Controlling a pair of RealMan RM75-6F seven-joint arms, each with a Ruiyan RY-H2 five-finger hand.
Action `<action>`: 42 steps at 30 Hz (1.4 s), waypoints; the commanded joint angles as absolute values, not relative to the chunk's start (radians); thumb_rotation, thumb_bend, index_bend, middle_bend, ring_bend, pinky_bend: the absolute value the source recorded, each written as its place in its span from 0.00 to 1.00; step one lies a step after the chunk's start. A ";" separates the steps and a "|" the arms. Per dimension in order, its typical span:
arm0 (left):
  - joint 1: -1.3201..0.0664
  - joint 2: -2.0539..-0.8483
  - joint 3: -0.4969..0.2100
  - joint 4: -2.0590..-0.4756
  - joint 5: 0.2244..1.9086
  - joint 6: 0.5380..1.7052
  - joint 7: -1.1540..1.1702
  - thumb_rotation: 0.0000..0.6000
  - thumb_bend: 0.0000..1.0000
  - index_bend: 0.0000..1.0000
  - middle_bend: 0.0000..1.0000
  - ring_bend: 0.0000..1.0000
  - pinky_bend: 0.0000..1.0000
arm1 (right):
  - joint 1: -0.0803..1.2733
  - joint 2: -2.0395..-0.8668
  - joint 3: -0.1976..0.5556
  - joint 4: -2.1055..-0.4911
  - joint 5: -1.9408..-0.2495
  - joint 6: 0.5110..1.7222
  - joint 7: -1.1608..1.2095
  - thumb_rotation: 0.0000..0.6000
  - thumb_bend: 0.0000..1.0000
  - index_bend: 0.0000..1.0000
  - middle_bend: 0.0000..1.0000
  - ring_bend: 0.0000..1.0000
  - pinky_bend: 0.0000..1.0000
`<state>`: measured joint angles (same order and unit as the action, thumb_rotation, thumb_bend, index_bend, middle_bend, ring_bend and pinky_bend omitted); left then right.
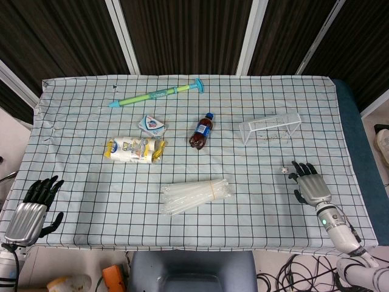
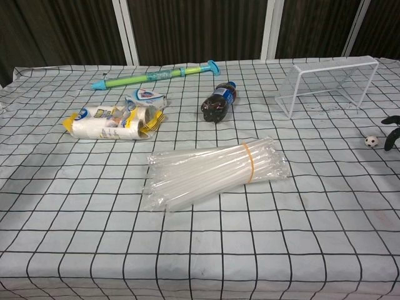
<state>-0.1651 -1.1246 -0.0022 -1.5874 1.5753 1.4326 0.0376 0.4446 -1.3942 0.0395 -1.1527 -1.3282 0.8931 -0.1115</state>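
Observation:
My left hand [image 1: 35, 204] hovers at the table's near left corner, fingers spread, holding nothing. My right hand [image 1: 310, 184] lies at the near right, fingers apart and empty; only its dark fingertips [image 2: 392, 131] show in the chest view. A tiny black-and-white ball [image 1: 283, 171] [image 2: 372, 141] sits just left of the right hand, not touching it. A bundle of clear tubes [image 1: 196, 194] [image 2: 215, 172] bound with an orange band lies in the near middle.
A small cola bottle [image 1: 202, 131] [image 2: 219, 102] lies mid-table. A white wire goal [image 1: 270, 127] [image 2: 329, 82] stands at the right. A yellow-white pack of rolls, a small blue-white packet [image 1: 152, 125] and a green-blue water squirter [image 1: 159, 93] [image 2: 153, 74] lie left and far.

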 commanded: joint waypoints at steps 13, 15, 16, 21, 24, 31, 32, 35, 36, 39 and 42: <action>-0.161 -1.124 -0.003 -1.588 1.575 1.439 0.037 1.00 0.40 0.00 0.00 0.00 0.07 | 0.473 -1.411 0.049 -1.132 -1.301 0.848 -0.132 1.00 0.60 0.37 0.00 0.00 0.00; -0.162 -1.123 -0.003 -1.588 1.576 1.439 0.036 1.00 0.40 0.00 0.00 0.00 0.07 | 0.486 -1.422 0.066 -1.121 -1.283 0.836 -0.128 1.00 0.60 0.19 0.00 0.00 0.00; -0.162 -1.124 -0.004 -1.588 1.576 1.440 0.036 1.00 0.40 0.00 0.00 0.00 0.07 | 0.487 -1.431 0.076 -1.113 -1.273 0.842 -0.127 1.00 0.60 0.10 0.00 0.00 0.00; -0.164 -1.124 -0.004 -1.587 1.578 1.440 0.038 1.00 0.40 0.00 0.00 0.00 0.07 | 0.473 -1.460 0.107 -1.080 -1.287 0.938 -0.086 1.00 0.60 0.00 0.00 0.00 0.00; -0.162 -1.123 -0.004 -1.587 1.578 1.443 0.035 1.00 0.40 0.00 0.00 0.00 0.07 | 0.465 -1.451 0.099 -1.077 -1.312 0.963 -0.065 1.00 0.60 0.00 0.00 0.00 0.00; -0.158 -1.124 -0.002 -1.587 1.583 1.452 0.037 1.00 0.40 0.00 0.00 0.00 0.07 | 0.446 -1.424 0.088 -1.086 -1.341 1.002 -0.021 1.00 0.60 0.00 0.00 0.00 0.00; -0.158 -1.124 -0.002 -1.587 1.583 1.452 0.038 1.00 0.40 0.00 0.00 0.00 0.07 | 0.442 -1.420 0.087 -1.090 -1.345 1.011 -0.020 1.00 0.60 0.00 0.00 0.00 0.00; -0.159 -1.124 -0.003 -1.587 1.583 1.450 0.037 1.00 0.40 0.00 0.00 0.00 0.07 | 0.427 -1.402 0.084 -1.114 -1.360 1.049 -0.014 1.00 0.60 0.00 0.00 0.00 0.00; -0.159 -1.124 -0.002 -1.587 1.584 1.450 0.037 1.00 0.40 0.00 0.00 0.00 0.07 | 0.421 -1.395 0.082 -1.124 -1.366 1.063 -0.013 1.00 0.60 0.00 0.00 0.00 0.00; -0.159 -1.124 -0.003 -1.587 1.585 1.451 0.037 1.00 0.40 0.00 0.00 0.00 0.07 | 0.394 -1.364 0.073 -1.170 -1.386 1.115 -0.016 1.00 0.60 0.00 0.00 0.00 0.00; -0.159 -1.124 -0.003 -1.587 1.586 1.452 0.038 1.00 0.40 0.00 0.00 0.00 0.07 | 0.346 -1.308 0.052 -1.265 -1.395 1.178 -0.064 1.00 0.60 0.00 0.00 0.00 0.00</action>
<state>-0.1589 -1.1244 -0.0025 -1.5874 1.5862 1.4519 0.0377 0.3838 -1.3506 0.0690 -1.2012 -1.3828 1.1301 -0.0303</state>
